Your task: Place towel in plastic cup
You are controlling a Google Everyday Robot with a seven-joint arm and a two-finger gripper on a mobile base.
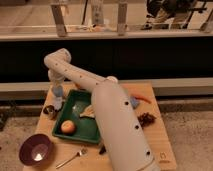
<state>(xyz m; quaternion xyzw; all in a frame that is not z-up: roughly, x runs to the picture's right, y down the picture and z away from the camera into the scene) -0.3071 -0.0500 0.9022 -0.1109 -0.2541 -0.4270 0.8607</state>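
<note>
Camera view: The arm (107,117) rises from the near right of the wooden table (160,137) and bends over to the far left corner. There the gripper (57,92) hangs pointing down, just above the plastic cup (58,103). That posture suits a drop into the cup's open mouth. Whether the gripper is wide, narrow or holding something cannot be told. A bluish-grey patch at its tip may be the towel, but that is not certain.

The plastic cup stands upright near the table's left edge, just left of the green tray (75,134). The dark metal cup (50,111) is just beside it on the near side. The two cups are probably too close to let the arm swing sideways at low height. The table edge to the left would not catch a cup that tips.

The tray holds an orange fruit (68,126) at its near left and a pale flat piece (88,112) towards its right. A purple bowl (35,149) and a fork (71,158) sit near the front edge. An orange carrot-like thing (142,98) and a dark cluster (146,118) lie on the right. Straight up looks like the safest way out.
</note>
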